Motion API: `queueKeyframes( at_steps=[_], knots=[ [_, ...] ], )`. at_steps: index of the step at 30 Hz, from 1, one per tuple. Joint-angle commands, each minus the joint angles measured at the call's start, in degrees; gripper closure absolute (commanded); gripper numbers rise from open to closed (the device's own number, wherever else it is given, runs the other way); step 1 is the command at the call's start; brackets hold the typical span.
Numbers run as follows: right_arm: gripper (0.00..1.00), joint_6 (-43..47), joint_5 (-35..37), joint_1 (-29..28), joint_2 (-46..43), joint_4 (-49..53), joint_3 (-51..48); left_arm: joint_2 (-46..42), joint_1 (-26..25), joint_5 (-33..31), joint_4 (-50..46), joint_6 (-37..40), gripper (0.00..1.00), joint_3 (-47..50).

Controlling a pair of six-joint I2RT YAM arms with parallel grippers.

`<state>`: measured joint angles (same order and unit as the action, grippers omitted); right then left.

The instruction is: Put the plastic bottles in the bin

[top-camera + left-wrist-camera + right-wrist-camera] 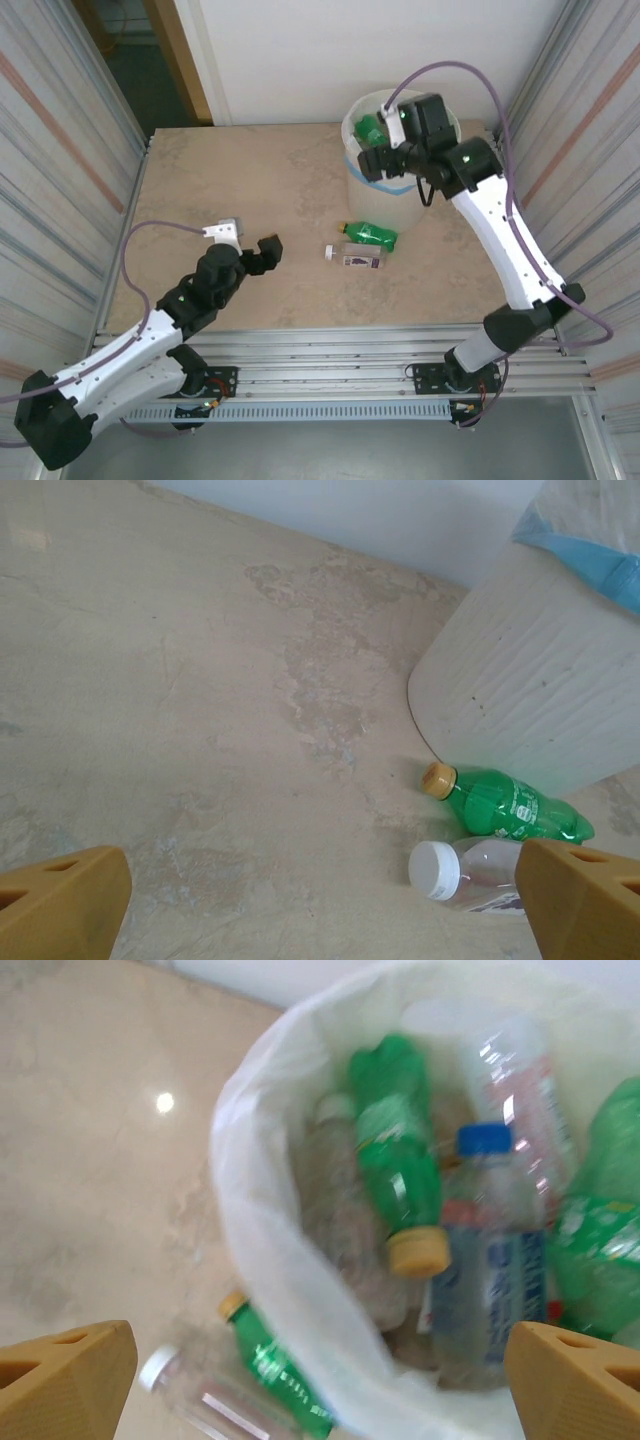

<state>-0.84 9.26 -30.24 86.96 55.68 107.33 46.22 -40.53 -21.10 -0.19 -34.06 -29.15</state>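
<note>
Top external view: the bin (382, 207), a round cream-white plastic bucket with a translucent liner bag and a blue tape band under its rim, stands at the far right of the beige, marble-patterned desk (250, 180). The right arm reaches up and forward, its wrist bent down, so the right claw (383, 160) hangs over the bin's mouth. In the right wrist view the claw's orange fingertips (65, 1375) sit at opposite edges, spread wide with nothing between them. Below lie crumpled bottles in the liner: a green bottle with a tan cap (395, 1160), a clear bottle with a blue cap (490, 1260) and more green plastic at the right.

Just in front of the bin two bottles lie on their sides on the desk: a green bottle with a yellowish cap (372, 234), near the bin's base, and beside it a clear bottle with a white cap (355, 257).

The left arm is folded low at the near left. The left claw (245, 238) points toward these bottles, well apart from them, spread wide and empty.
</note>
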Motion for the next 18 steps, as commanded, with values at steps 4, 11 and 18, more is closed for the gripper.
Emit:
queueKeyframes(
  at_steps=[4, 11, 18],
  knots=[
    [0.08, -2.86, -1.9, -6.01, -7.65, -2.07, -15.39, -2.78, 0.37, -4.91, 0.17, -3.95, 0.01, 2.69],
    [0.1, -4.34, -5.29, -12.66, -9.37, -1.9, -26.29, -3.55, 0.37, -6.29, -0.82, -6.85, 0.01, 3.93],
    [0.15, -1.27, -1.58, -17.24, -2.68, -2.01, -32.01, -4.46, 0.37, -5.86, -1.57, -8.59, 0.01, 4.73]
  ],
)
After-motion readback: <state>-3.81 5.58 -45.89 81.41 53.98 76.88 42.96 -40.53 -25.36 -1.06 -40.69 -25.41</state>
